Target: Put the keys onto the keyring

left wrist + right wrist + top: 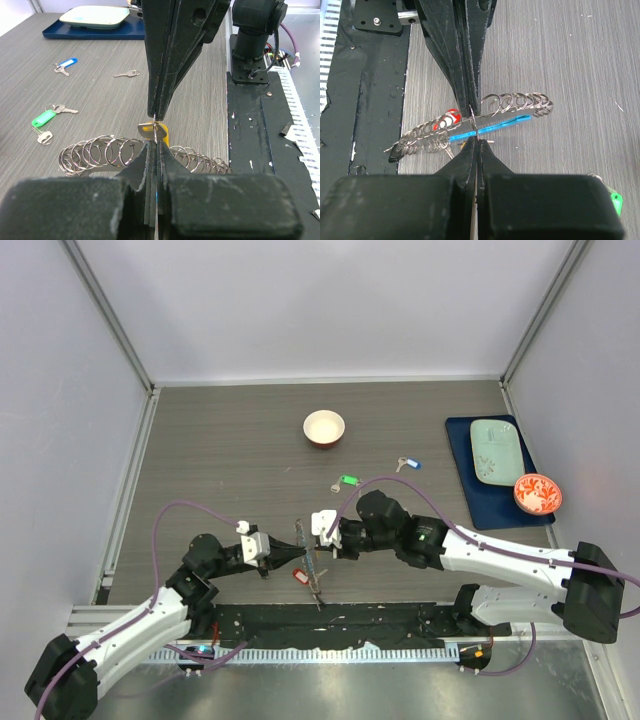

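Note:
The keyring (306, 552) is a coil of silvery wire loops (100, 150) with a bright-blue tag (490, 127), held upright between both grippers. My left gripper (156, 144) and my right gripper (475, 138) meet tip to tip, each shut on a thin loop of it. A yellow tag (163, 134) hangs at the ring. Loose on the table lie a red-tagged key, a green-tagged key (346, 481) (44, 119), a blue-tagged key (408, 463) (65, 64) and a plain key (127, 74).
A small white bowl (324, 427) stands behind the keys. At the right, a dark blue tray (463, 455) carries a pale green plate (496, 450), and a red patterned bowl (537, 494) sits at its edge. Black padding (260, 130) lines the table's near edge.

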